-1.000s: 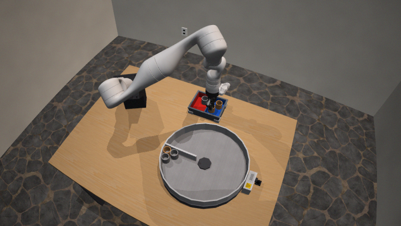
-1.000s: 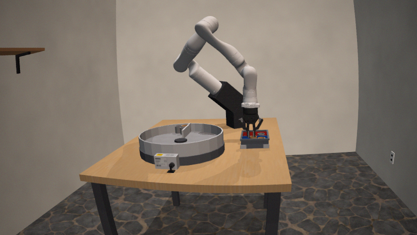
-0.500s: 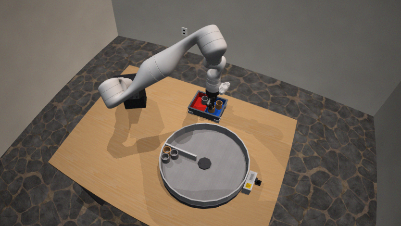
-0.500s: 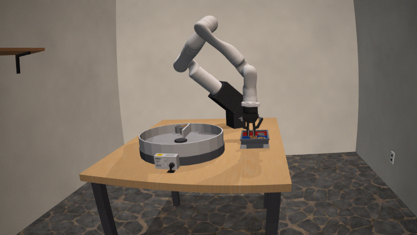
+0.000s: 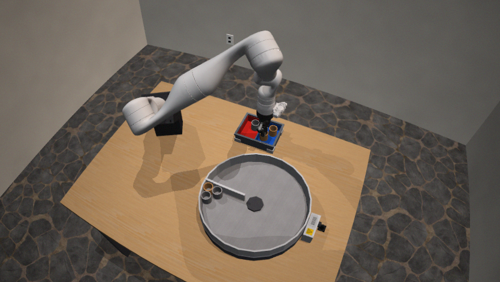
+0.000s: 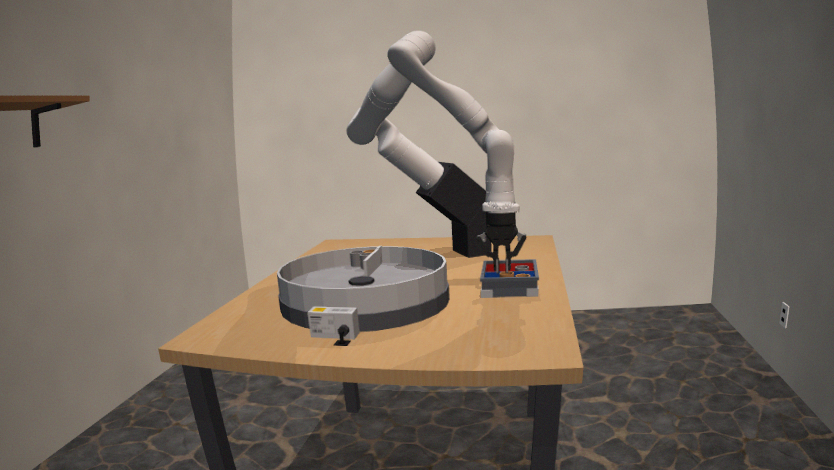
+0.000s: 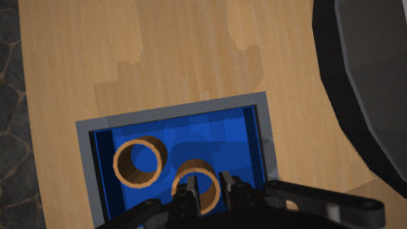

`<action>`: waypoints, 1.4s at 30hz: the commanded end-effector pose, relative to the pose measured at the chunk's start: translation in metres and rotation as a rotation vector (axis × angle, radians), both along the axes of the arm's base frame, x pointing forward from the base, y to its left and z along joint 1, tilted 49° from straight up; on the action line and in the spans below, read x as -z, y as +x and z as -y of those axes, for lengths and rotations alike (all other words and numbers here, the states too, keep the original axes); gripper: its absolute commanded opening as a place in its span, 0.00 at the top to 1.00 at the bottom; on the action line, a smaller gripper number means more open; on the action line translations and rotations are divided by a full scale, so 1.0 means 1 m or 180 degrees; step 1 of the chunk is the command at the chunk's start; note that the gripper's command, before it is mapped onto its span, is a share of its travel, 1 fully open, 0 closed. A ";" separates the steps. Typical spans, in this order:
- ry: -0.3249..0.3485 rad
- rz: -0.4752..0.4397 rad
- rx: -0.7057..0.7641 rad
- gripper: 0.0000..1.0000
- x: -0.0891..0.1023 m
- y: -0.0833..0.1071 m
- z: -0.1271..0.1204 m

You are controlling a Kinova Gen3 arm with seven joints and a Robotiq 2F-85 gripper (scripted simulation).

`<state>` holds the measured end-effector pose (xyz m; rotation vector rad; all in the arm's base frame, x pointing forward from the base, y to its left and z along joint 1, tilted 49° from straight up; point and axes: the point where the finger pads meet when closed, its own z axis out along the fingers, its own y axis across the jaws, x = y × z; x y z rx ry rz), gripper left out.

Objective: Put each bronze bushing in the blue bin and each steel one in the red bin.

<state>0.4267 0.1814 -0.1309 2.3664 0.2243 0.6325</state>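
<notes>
Bushings are split evenly between bin and turntable, by my count. Two bronze ones are in the blue bin (image 5: 273, 141) (image 6: 491, 274) (image 7: 235, 122): the far bushing (image 5: 273, 134) (image 6: 522, 276) (image 7: 163, 152) stands apart from the fingers, while the near bushing (image 5: 264, 137) (image 6: 506, 273) (image 7: 196, 164) is right at them. One steel bushing (image 5: 255, 128) is in the red bin (image 5: 247, 130) (image 6: 490, 267). All three match their colours.

My gripper (image 5: 262, 131) (image 6: 502, 270) (image 7: 208, 186) is slightly open, a narrow gap showing between its fingers, and I judge it grips nothing. I can't make out whether a fingertip touches the near bushing's rim; I'd back off straight up so as not to drag it.

Left on the turntable (image 5: 273, 231) (image 6: 361, 303) (image 7: 338, 98), bunched by the straight bar (image 5: 229, 191) (image 6: 372, 260), are one bronze bushing (image 5: 204, 187) and two steel bushings. I'd call it about halfway.
</notes>
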 end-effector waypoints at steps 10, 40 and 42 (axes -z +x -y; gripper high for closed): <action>-0.0013 -0.0014 0.0008 0.81 -0.005 -0.006 -0.002; -0.0013 -0.0014 0.0008 0.81 -0.080 -0.061 -0.070; -0.0013 -0.0014 0.0008 0.81 -0.080 -0.061 -0.070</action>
